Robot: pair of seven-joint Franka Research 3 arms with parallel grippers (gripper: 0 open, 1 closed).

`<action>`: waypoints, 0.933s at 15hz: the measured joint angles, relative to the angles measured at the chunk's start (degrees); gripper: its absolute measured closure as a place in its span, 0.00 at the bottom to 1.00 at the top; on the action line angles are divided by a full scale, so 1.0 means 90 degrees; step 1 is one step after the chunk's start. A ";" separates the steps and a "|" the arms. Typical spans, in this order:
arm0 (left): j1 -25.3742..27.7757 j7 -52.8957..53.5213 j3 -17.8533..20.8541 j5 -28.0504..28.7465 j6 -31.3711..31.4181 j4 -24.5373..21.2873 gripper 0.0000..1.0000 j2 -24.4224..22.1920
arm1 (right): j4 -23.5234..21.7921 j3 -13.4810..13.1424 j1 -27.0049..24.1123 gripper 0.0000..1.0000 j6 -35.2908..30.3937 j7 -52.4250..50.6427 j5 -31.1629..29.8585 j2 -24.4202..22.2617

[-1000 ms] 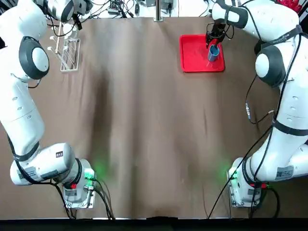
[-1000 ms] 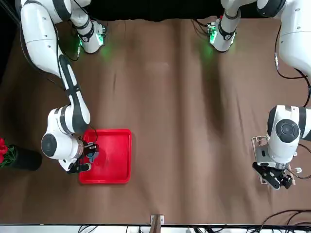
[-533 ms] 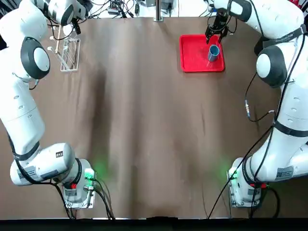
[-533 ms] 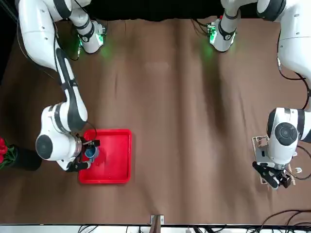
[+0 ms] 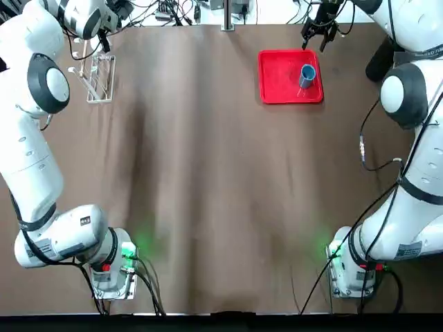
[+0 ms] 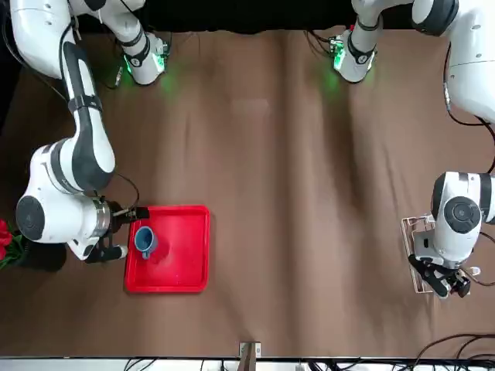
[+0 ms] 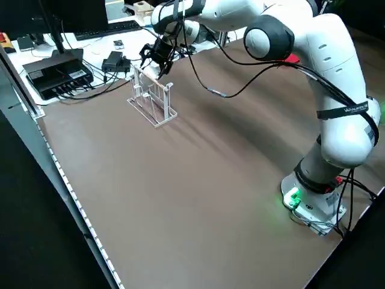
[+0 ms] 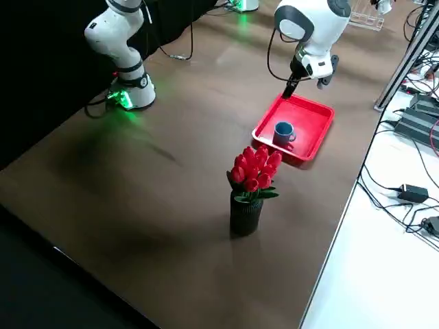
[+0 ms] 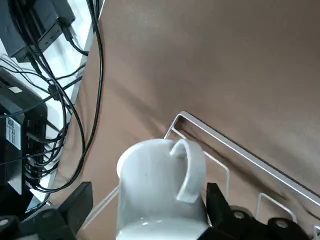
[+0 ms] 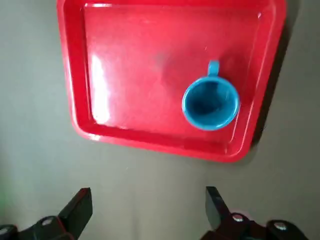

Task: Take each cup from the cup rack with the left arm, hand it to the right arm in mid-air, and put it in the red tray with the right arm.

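Beside the cup rack (image 7: 151,99), our left tool (image 9: 147,212) is spread around 1 white cup (image 9: 162,192); closing off-centre could tip it. Our right tool (image 10: 150,212), wide and empty, is beyond the rack, near the red tray (image 10: 150,145) holding 1 blue cup (image 10: 210,103).

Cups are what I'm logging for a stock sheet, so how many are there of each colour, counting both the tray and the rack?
Blue cups, in the red tray: 1
White cups, at the cup rack, between the left pincer's open fingers: 1
Total: 2
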 joint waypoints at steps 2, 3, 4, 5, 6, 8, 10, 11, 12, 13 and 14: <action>0.0006 0.0035 0.0001 0.0007 0.0000 -0.0031 0.00 0.0000 | -0.0001 -0.0004 -0.0009 0.00 -0.0203 0.0000 0.0127 -0.0025; 0.0015 0.0051 0.0007 0.0017 0.0000 -0.0052 0.00 0.0001 | 0.0009 -0.0009 -0.0039 0.00 -0.0238 0.0000 0.0222 -0.0073; 0.0029 0.0056 0.0009 0.0018 0.0000 -0.0055 0.00 0.0001 | 0.0026 -0.0011 -0.0076 0.00 -0.0248 0.0000 0.0275 -0.0135; 0.0041 0.0060 0.0009 0.0018 0.0000 -0.0059 0.00 0.0001 | 0.0045 -0.0018 -0.0134 0.00 -0.0320 0.0000 0.0313 -0.0236; 0.0047 0.0063 0.0009 0.0018 0.0000 -0.0067 0.00 0.0004 | 0.0062 -0.0028 -0.0212 0.00 -0.0493 -0.0001 0.0322 -0.0373; 0.0048 0.0065 0.0009 0.0057 0.0000 -0.0083 0.00 0.0013 | 0.0083 -0.0044 -0.0420 0.00 -0.0921 -0.0005 0.0322 -0.0671; 0.0048 0.0065 0.0009 0.0234 0.0000 -0.0092 0.00 0.0030 | 0.0185 -0.0061 -0.0672 0.00 -0.1202 -0.0010 0.0320 -0.0934; 0.0048 0.0065 0.0009 0.0269 0.0000 -0.0093 0.01 0.0041 | 0.0265 -0.0072 -0.0804 0.00 -0.1326 -0.0010 0.0312 -0.1050; 0.0048 0.0065 0.0009 0.0280 0.0000 -0.0093 0.01 0.0048 | 0.0358 -0.0083 -0.0956 0.00 -0.1445 -0.0010 0.0309 -0.1157; 0.0047 0.0065 0.0009 0.0281 0.0000 -0.0094 0.07 0.0049 | 0.0448 -0.0089 -0.1118 0.00 -0.1562 -0.0010 0.0308 -0.1258; 0.0045 0.0065 0.0009 0.0282 0.0000 -0.0093 0.08 0.0049 | 0.0521 -0.0097 -0.1282 0.00 -0.1641 -0.0011 0.0298 -0.1370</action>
